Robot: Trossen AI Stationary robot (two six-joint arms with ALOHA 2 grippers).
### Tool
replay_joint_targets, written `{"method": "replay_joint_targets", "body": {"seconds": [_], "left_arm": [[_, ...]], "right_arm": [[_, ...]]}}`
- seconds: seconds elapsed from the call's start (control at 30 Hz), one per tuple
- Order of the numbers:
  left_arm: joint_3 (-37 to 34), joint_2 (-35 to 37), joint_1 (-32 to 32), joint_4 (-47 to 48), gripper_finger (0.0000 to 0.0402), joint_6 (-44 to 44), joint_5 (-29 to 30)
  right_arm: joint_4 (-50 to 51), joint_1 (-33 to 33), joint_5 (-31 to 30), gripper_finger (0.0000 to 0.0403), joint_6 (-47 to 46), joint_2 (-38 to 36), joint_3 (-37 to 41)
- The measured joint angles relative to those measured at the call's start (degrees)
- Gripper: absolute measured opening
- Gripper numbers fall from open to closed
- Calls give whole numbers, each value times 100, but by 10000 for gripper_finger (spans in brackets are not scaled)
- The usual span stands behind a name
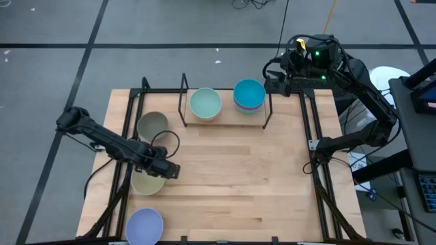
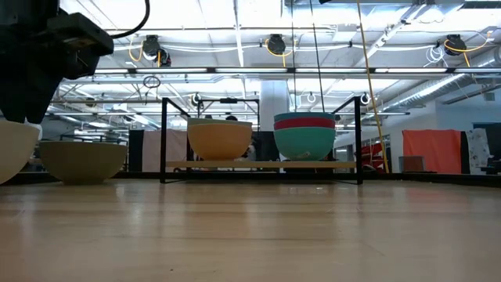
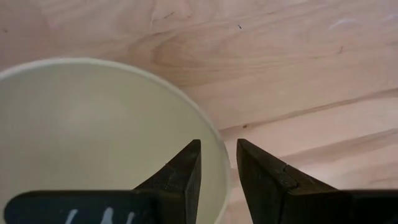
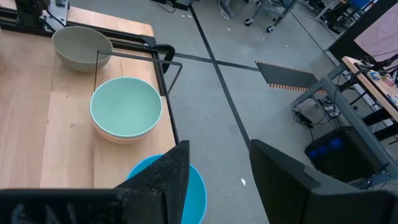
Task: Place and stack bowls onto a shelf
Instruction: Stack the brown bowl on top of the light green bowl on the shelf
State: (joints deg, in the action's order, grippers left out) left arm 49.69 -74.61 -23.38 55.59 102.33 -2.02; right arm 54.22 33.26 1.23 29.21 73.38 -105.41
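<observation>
A pale yellow bowl (image 1: 144,184) stands on the table near its left edge. My left gripper (image 3: 219,144) points down over the bowl's right rim (image 3: 214,134), open. One finger is inside the bowl and the other outside, with the rim in the gap between them. The shelf (image 1: 228,117) at the far edge carries a mint bowl (image 1: 204,103) nested in a pale one, and a stack topped by a teal bowl (image 1: 249,94). My right gripper (image 4: 217,177) hangs open, high above the shelf's right end, with nothing between its fingers.
A grey-olive bowl (image 1: 152,126) stands on the table left of the shelf, just beyond the yellow one. A lavender bowl (image 1: 144,226) sits at the near left corner. Black frame rails (image 1: 320,184) run along both table sides. Bare wood lies in the middle and to the right.
</observation>
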Motion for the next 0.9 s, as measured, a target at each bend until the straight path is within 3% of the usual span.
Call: {"method": "replay_joint_targets", "body": {"seconds": [0.77,0.9], "left_arm": [[0,-938,15,-213,108,-1005,217],[0,-939,15,-207,80,-1167,252]], "right_arm": [[-299,0,3,162,0,2,-2],[-299,0,4,162,0,2,-2]]}}
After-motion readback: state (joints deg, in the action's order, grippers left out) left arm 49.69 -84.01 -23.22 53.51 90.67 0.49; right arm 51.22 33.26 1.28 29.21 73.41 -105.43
